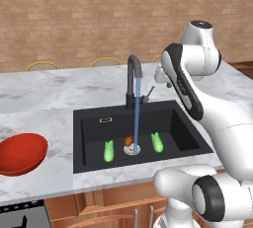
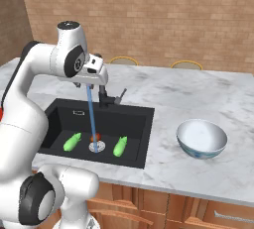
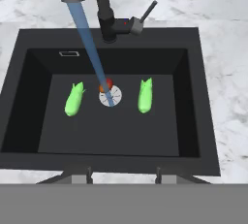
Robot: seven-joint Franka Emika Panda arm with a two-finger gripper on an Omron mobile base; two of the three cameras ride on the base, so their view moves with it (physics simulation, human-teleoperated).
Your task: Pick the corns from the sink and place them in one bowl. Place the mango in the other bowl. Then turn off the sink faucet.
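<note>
While the tap [image 1: 133,81] runs a blue stream onto the drain [image 3: 110,96], all 3 items sit on the floor of the black sink [image 3: 29,97]: 1 corn [image 3: 74,100] to the left of the drain, the other corn [image 3: 144,95] to its right, and the mango [image 3: 105,85] just behind the drain, touching the stream. The gripper [image 3: 123,173] hovers high above the sink's front edge, its fingers spread wide and holding nothing. The white-blue bowl [image 2: 202,138] waits on the bench to the right of the sink, the red bowl [image 1: 21,153] on the left.

The corns look light and fairly stiff, and wet husk may be slippery; I would take each across its middle, jaws square to its length, so it cannot pivot. The mango is small, round and likely to roll or squirt out, so a grip across its widest part seems best.

The mango is partly hidden by the water and hard to make out. The red bowl is cut off at the picture edge. The tap's lever [image 3: 147,12] is thin, and its exact position is unclear.
</note>
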